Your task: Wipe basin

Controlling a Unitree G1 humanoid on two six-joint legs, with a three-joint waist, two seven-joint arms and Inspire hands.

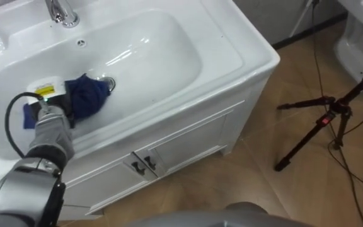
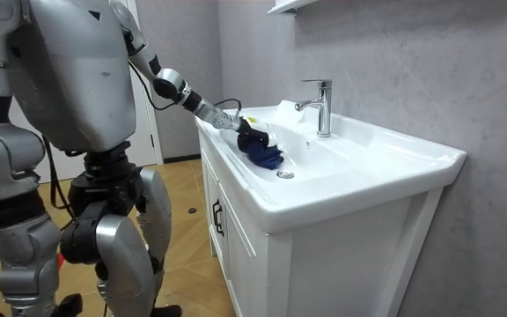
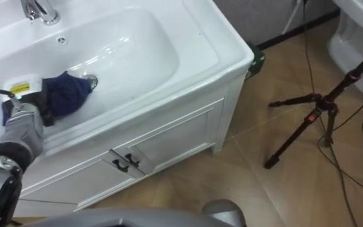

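A white basin (image 1: pixel 156 50) is set in a white vanity top. A dark blue cloth (image 1: pixel 88 94) lies bunched on the basin's floor, just left of the metal drain (image 1: pixel 109 82). My left hand (image 1: pixel 54 111) reaches in over the front rim from the lower left and is shut on the cloth's near side, pressing it against the bowl. In the room view I stand in front of the vanity, with the left hand (image 2: pixel 227 118) stretched out over the basin (image 2: pixel 341 167) and the cloth (image 2: pixel 260 150) beneath it.
A chrome faucet (image 1: pixel 60 12) stands at the back rim. Below the top are white cabinet doors (image 1: pixel 169 151) with dark handles. On the wooden floor to the right stands a black tripod (image 1: pixel 323 120) with trailing cables, and a white fixture (image 1: pixel 358 44) beyond it.
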